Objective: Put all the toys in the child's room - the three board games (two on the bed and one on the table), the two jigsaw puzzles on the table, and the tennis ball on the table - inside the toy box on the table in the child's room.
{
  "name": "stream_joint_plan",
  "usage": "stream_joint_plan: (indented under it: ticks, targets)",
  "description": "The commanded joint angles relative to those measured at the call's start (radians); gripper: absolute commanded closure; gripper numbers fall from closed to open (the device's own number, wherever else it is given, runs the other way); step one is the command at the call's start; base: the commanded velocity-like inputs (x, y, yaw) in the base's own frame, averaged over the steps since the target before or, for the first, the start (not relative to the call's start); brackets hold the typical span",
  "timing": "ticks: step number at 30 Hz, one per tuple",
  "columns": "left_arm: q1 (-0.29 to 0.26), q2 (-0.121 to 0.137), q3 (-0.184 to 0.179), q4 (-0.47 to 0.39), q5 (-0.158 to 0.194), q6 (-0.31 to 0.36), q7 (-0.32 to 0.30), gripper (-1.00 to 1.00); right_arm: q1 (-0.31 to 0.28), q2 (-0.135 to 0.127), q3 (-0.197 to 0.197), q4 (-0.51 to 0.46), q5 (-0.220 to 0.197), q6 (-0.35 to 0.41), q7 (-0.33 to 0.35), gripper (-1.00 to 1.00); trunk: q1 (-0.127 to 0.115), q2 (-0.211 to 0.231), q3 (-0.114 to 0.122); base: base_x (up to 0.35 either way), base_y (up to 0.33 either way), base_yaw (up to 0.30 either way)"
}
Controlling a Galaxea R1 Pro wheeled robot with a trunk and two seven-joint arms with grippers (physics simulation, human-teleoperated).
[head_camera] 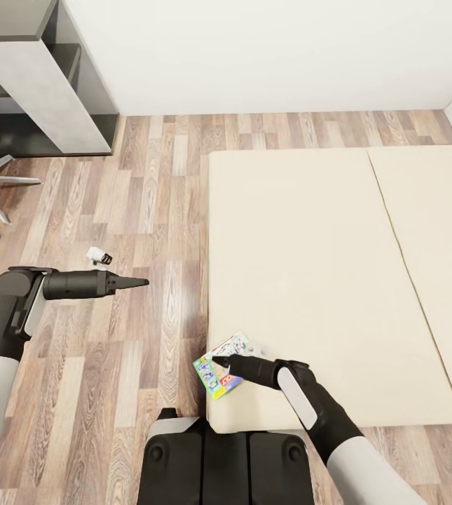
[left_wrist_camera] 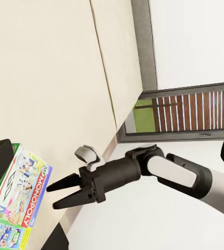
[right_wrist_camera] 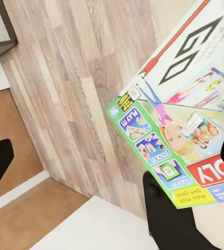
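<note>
1. I've got the right gripper (head_camera: 217,360) down at the near-left corner of the bed (head_camera: 310,231), about 6 o'clock in my head cam. Its tips sit over the board game (head_camera: 220,366), but whether they're actually gripping it, I can't tell.
2. That game box overhangs the mattress edge a bit, above the wood floor (head_camera: 134,210).
3. The left gripper (head_camera: 141,282) hangs over the floor at 9 o'clock, tips spread wide apart, nothing in it.

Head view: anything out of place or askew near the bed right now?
Yes. A board game lies crooked at the bed's near corner, poking past the mattress edge over the floor, with the right gripper at it. The small white object over the wood floor is just the left arm's wrist camera mount.
</note>
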Motion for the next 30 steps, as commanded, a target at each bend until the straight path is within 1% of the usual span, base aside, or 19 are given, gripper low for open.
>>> stream_joint_plan:
  ticks: [1, 5, 8, 13, 23, 27, 30]
  targets:
    - [0.0, 0.0, 0.0, 0.0, 0.0, 0.011, -0.004, -1.0, 0.0, -0.001, -0.001, -0.004, -0.001, 0.005, 0.002, -1.0, 0.001, -0.002, -0.001, 0.0, 0.0, 0.0]
    - [0.0, 0.0, 0.0, 0.0, 0.0, 0.011, -0.003, -1.0, 0.0, -0.001, -0.001, -0.013, -0.001, 0.005, 0.004, -1.0, 0.001, -0.002, -0.001, 0.0, 0.0, 0.0]
    - [0.0, 0.0, 0.0, 0.001, 0.0, 0.011, -0.003, -1.0, -0.001, 0.004, 0.0, -0.026, -0.001, 0.004, 0.004, -1.0, 0.001, -0.002, 0.002, 0.0, 0.0, 0.0]
    - [0.0, 0.0, -0.001, 0.001, 0.0, 0.012, -0.003, -1.0, -0.001, 0.008, 0.002, -0.056, 0.0, 0.003, 0.002, -1.0, 0.001, -0.002, 0.009, 0.0, 0.0, 0.0]
    - [0.0, -0.002, -0.002, 0.004, -0.005, 0.015, 0.002, -1.0, -0.001, 0.005, 0.001, -0.073, 0.0, 0.003, 0.003, -1.0, 0.001, -0.002, 0.025, 0.0, 0.0, 0.037]
    - [0.0, -0.002, -0.001, 0.007, -0.005, 0.016, 0.036, -1.0, -0.001, 0.004, 0.002, -0.074, 0.001, 0.001, 0.001, -1.0, 0.001, -0.002, 0.032, 0.0, 0.0, 0.066]
    - [0.0, -0.002, 0.0, 0.01, -0.005, 0.016, 0.088, -1.0, -0.001, 0.002, 0.001, -0.071, 0.001, 0.0, -0.001, -1.0, 0.001, -0.002, 0.037, 0.0, 0.0, 0.068]
